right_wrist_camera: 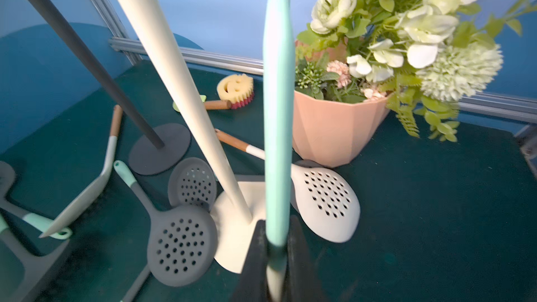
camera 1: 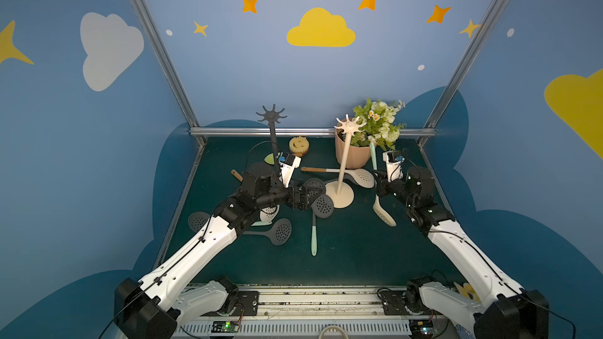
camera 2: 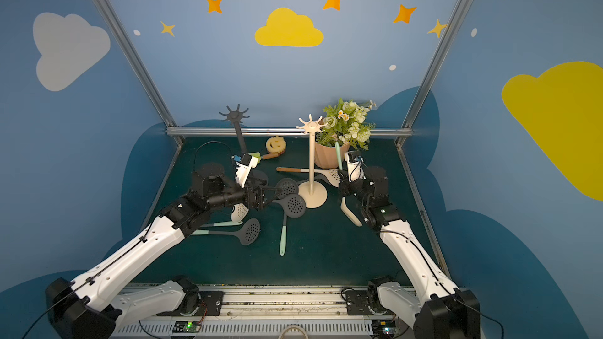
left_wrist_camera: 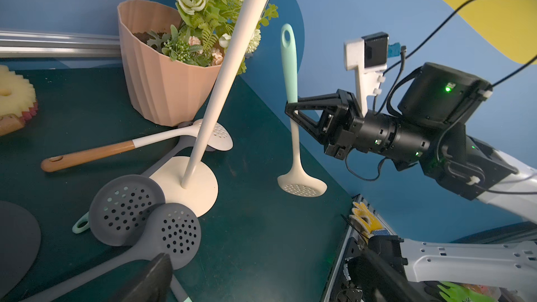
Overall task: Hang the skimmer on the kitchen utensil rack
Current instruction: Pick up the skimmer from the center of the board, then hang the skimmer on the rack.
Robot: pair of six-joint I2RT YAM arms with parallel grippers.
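Note:
My right gripper (left_wrist_camera: 291,109) is shut on a cream skimmer (left_wrist_camera: 302,188) and holds it upright by its stem, just below the mint handle (right_wrist_camera: 277,111). The perforated head hangs low over the mat, to the right of the cream utensil rack (camera 1: 344,164), whose hooks (camera 2: 311,125) stand empty. In both top views that gripper (camera 1: 378,187) (camera 2: 341,190) sits right of the rack's base. My left gripper (camera 1: 311,197) (left_wrist_camera: 267,271) is open with nothing between its fingers. It hovers beside two grey skimmers (camera 1: 322,205) that lie against the rack's base.
A dark grey rack (camera 1: 271,114) stands back left. Behind the cream rack is a pink flower pot (camera 1: 352,154). A wooden-handled cream skimmer (camera 1: 360,177), another grey skimmer (camera 1: 281,231), a smiley sponge brush (camera 1: 298,145) and more utensils lie on the green mat (camera 1: 359,256).

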